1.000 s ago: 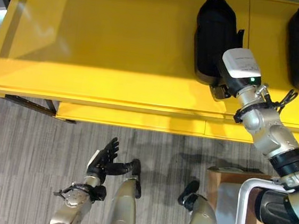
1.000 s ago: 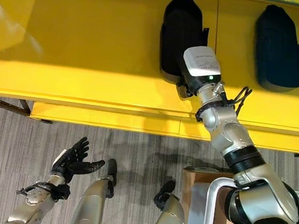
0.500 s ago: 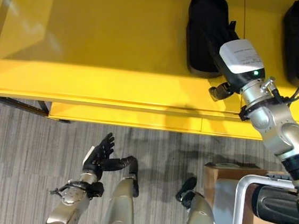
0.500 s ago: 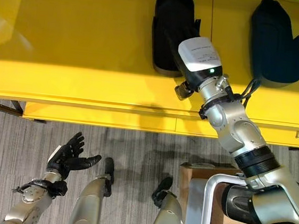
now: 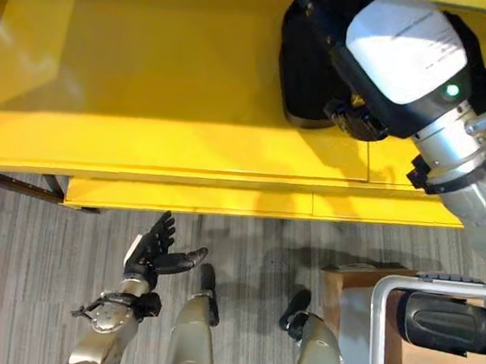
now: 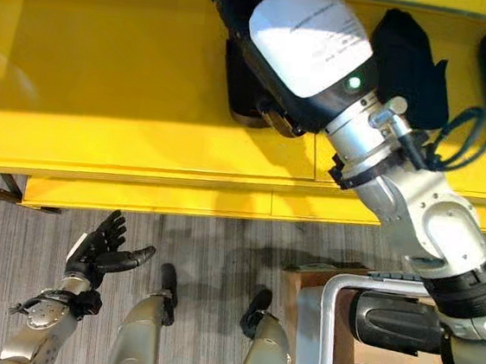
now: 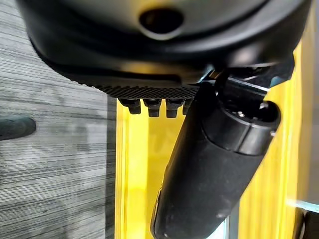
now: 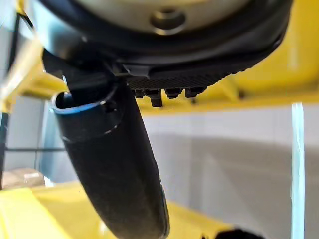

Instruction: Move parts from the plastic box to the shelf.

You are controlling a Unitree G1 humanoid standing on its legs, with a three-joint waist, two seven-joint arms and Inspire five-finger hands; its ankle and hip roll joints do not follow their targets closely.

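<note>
Over the yellow shelf (image 5: 148, 94) the right hand (image 8: 164, 92) holds nothing, fingers straight, beside a black part (image 5: 311, 76); left hand (image 5: 153, 251) spread below.

No legible text, number or sign anywhere. Faint grey print lines on the white wrist cover (image 5: 409, 50) of the right arm, at about one o'clock in the left eye view, too small to read; a lit green dot at its lower right corner. No marking readable on the yellow shelf (image 5: 148, 94), nor on the dark parts (image 5: 450, 324) at five o'clock.
</note>
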